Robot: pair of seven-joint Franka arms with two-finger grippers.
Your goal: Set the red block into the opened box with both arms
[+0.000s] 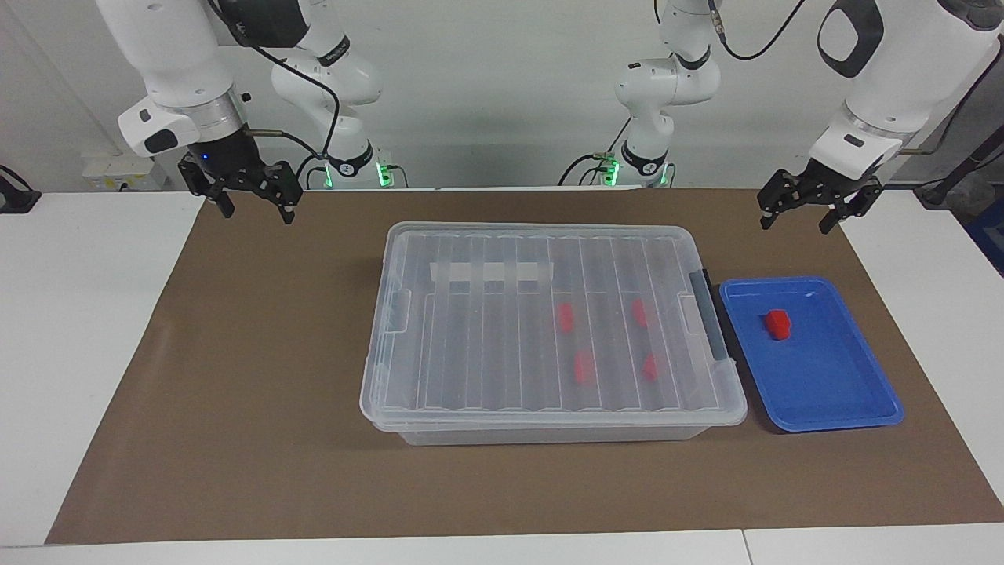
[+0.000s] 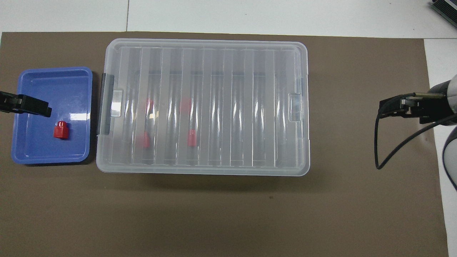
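Four red shapes (image 1: 608, 340) blur under the ribbed lid (image 1: 541, 314) of the closed box (image 2: 203, 167); we see the red block (image 1: 777, 323) plainly in the blue tray (image 1: 831, 416) beside it; the left gripper (image 1: 808, 212) and right gripper (image 1: 251, 200) hang spread wide, holding nothing; overhead, the frame edges cut both off.

Block (image 1: 777, 323) in tray (image 1: 863, 412), tray beside lidded box (image 1: 486, 408) toward left arm's end; four blocks (image 1: 583, 366) in box.

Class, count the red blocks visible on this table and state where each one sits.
5. One red block lies in the blue tray; four show through the lid of the box. None seems hidden.
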